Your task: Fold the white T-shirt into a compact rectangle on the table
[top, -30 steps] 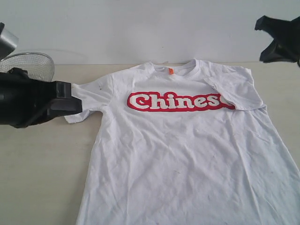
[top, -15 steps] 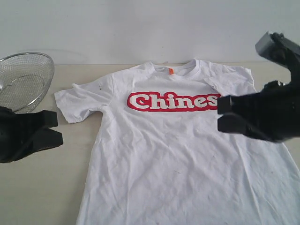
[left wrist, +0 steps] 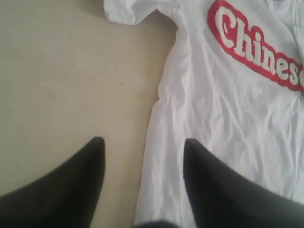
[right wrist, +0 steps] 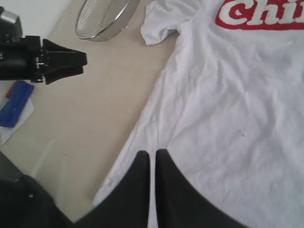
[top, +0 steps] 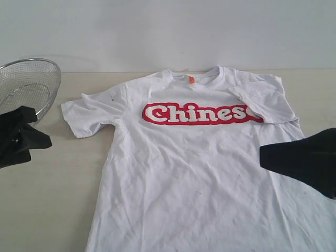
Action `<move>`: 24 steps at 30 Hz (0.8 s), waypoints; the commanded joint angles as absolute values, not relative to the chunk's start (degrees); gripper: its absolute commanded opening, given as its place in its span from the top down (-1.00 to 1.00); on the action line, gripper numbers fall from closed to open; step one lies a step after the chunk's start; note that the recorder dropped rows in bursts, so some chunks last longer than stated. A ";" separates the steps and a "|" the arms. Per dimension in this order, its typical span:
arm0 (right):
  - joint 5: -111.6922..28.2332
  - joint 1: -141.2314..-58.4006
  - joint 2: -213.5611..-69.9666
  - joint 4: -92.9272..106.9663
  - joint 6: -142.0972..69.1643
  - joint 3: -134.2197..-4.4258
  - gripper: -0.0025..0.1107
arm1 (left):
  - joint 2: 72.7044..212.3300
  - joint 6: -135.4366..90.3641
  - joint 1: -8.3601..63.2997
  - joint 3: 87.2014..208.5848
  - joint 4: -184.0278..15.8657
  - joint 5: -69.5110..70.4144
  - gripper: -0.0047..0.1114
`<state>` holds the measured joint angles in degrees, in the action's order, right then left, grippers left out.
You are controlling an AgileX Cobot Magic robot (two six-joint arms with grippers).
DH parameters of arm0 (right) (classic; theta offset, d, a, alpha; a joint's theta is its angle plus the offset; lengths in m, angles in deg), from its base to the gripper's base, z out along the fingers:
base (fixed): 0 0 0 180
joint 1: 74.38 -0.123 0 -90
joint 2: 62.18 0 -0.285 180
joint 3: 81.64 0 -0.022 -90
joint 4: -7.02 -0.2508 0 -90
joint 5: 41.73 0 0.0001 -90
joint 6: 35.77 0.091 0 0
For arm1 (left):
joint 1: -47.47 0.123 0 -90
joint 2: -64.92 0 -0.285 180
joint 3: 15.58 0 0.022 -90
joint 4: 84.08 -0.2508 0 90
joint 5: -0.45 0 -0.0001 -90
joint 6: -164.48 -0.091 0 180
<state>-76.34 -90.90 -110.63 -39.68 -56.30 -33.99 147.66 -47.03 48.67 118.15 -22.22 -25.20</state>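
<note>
Clearance, tabletop.
Bare table point(top: 52, 199) left of the white T-shirt point(top: 199, 173) gives 1 open lane from the near edge up to the sleeve. The far-left corner is blocked by the wire-mesh basket point(top: 29, 84), with the left gripper point(left wrist: 143, 142) just near of it. The right gripper point(right wrist: 153, 153) hangs over the shirt's right side.

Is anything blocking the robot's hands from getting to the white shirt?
Nothing visible. The white T-shirt lies uncovered on the table; the left gripper is open over its side edge, the right gripper shut over its body. The wire basket sits off to the side, not touching it.
</note>
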 commanded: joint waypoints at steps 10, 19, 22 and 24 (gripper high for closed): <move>-80.09 -90.93 -108.80 -39.65 -61.09 -33.81 0.96 | 172.04 -68.55 53.57 134.59 -2.41 -32.35 0.06; -80.71 -90.93 -108.80 -39.65 -62.31 -33.81 0.96 | 185.42 -71.62 53.57 143.31 -2.04 -29.13 0.06; -81.39 -90.93 -108.80 -39.65 -62.81 -33.81 0.96 | 188.94 -72.06 53.57 146.58 -2.04 -29.13 0.06; -81.50 -90.93 -108.80 -39.65 -62.81 -33.81 0.96 | 190.54 -72.06 53.57 148.36 -2.04 -29.13 0.06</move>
